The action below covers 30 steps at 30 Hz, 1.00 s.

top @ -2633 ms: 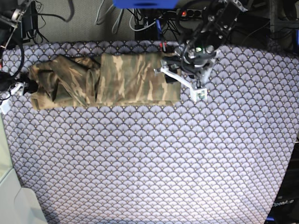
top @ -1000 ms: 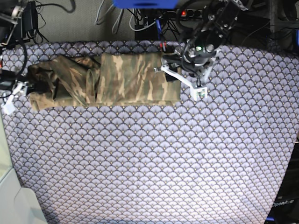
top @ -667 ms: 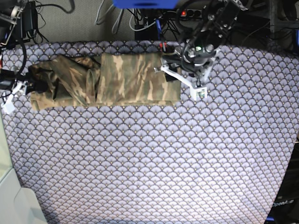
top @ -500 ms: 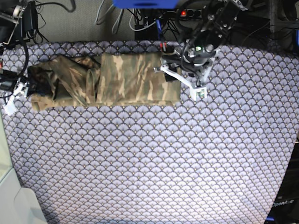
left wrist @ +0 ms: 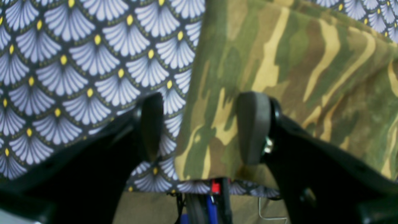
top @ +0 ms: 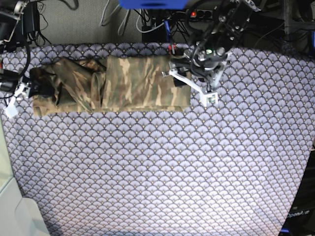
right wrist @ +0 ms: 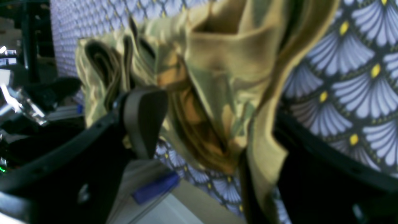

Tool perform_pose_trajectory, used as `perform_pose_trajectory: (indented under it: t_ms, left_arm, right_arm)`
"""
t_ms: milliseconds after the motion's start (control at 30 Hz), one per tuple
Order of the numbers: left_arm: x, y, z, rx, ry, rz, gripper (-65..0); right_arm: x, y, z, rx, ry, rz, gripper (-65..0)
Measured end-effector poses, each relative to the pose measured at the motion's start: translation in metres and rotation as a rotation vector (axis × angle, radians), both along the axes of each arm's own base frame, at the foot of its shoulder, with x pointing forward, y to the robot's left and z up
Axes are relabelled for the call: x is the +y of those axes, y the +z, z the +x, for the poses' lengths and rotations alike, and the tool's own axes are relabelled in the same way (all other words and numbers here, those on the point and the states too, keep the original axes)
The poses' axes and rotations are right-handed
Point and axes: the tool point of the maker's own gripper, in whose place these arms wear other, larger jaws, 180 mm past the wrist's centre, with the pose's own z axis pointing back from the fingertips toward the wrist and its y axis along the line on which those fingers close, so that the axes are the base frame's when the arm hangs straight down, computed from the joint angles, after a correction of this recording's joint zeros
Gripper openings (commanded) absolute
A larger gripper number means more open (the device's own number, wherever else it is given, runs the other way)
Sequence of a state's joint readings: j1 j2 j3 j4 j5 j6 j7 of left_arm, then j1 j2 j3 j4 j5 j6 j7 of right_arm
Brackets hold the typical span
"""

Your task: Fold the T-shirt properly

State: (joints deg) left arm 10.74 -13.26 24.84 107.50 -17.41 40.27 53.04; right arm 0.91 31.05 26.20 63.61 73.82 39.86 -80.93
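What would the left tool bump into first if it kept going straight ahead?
Probably the T-shirt. The left tool is open, with the shirt's edge already between its fingers, one over the cloth, one over the purple patterned cover. Depth is hard to judge.

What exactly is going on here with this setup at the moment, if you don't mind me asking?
A two-armed robot is folding a camouflage T-shirt on a table covered in purple scale-patterned cloth. The shirt lies as a long band along the far side, smooth on one half and bunched at the other. The left end effector stands open astride the smooth end's corner. The right end effector is open around the rumpled end. Neither has clamped the fabric yet.
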Motion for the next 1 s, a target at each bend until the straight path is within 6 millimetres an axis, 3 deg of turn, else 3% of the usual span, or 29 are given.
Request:
perform_pose_trajectory:
  t_ms: [133, 533, 1000]
  left_arm:
    - [0.0, -0.001, -0.001, 0.005, 0.0, -0.001, -27.9]
    - [0.0, -0.001, -0.001, 0.005, 0.0, -0.001, -27.9]
    - [0.001, -0.001, -0.001, 0.005, 0.0, 0.002, -27.9]
  right_arm:
    - [0.015, 0.019, 0.011, -0.088, 0.042, -0.012, -23.2]
    - [0.016, -0.007, -0.005, 0.001, 0.054, -0.076, -23.2]
    - [0.017, -0.008, -0.006, 0.003, 0.054, -0.074, -23.4]
